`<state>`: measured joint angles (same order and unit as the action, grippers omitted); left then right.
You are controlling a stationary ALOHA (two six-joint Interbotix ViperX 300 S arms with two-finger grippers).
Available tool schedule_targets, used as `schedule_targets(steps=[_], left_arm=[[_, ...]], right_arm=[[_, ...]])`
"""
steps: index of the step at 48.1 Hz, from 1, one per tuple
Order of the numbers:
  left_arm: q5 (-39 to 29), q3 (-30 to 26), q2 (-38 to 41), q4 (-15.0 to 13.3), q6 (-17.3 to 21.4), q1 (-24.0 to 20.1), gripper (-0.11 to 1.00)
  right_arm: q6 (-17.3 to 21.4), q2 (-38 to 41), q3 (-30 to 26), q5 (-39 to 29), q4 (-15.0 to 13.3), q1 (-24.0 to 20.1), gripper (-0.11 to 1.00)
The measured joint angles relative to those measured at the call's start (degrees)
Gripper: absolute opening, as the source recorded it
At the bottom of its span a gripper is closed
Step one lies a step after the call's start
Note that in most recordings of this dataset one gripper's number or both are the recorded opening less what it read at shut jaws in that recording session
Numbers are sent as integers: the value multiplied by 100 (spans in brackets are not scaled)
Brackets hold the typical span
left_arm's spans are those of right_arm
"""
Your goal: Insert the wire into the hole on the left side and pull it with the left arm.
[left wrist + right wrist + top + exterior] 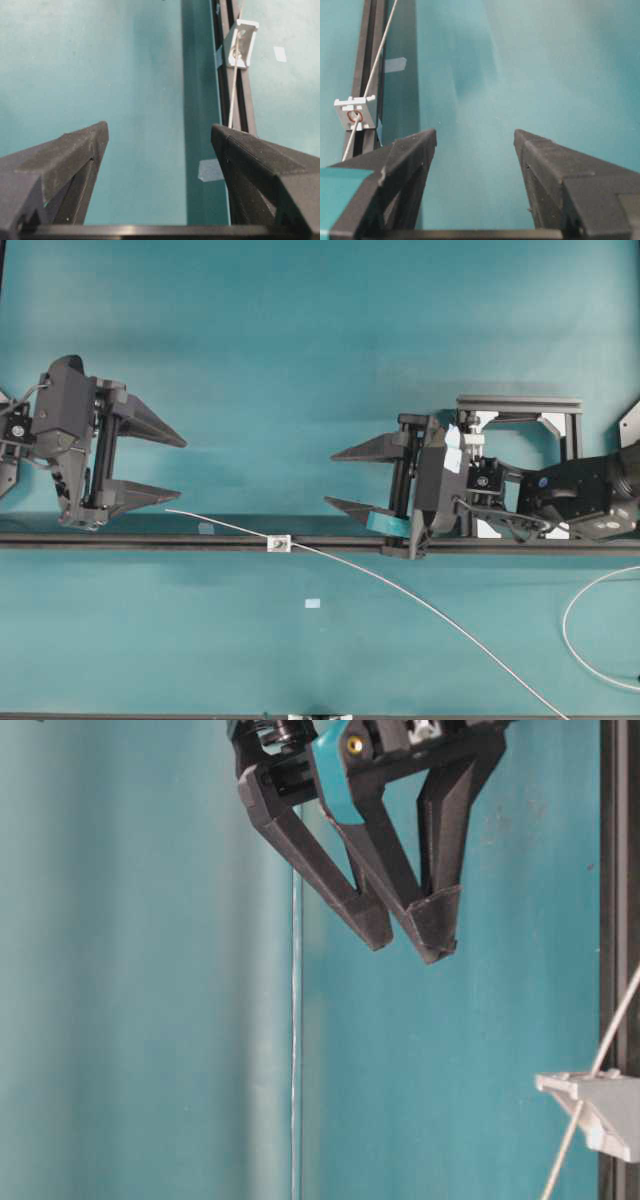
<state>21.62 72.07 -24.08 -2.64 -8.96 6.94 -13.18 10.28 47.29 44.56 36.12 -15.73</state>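
Along the near edge of the teal tabletop (300, 350), the wire (430, 605) runs off at the near right part, and a separate loop of it curls in from the right edge. From there it slants up and left to the black rail (150, 541) that crosses the tabletop from side to side, and passes through the hole (355, 116) in the small white bracket (279, 542) sitting on that rail. Its free end sticks out on the left of the bracket, over the rail, close to the nearer fingertip of the left gripper (180, 468); whether it touches that finger is hard to say from above. A small pale tape rectangle (313, 603) lies on the cloth between the rail and the near edge. Beyond the rail, the left gripper points right with its plain black fingers spread wide, holding nothing. Opposite it, well apart, the right gripper (331, 479), with teal tape on its nearer finger, points left, jaws likewise wide and empty. Behind it stands a grey frame (520, 405).
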Motion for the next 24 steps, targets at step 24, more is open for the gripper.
schedule_targets(steps=[24], left_arm=[[18, 0, 0, 0, -18, 0, 84]], right_arm=[[0, 0, -44, -229, -9, 0, 72]])
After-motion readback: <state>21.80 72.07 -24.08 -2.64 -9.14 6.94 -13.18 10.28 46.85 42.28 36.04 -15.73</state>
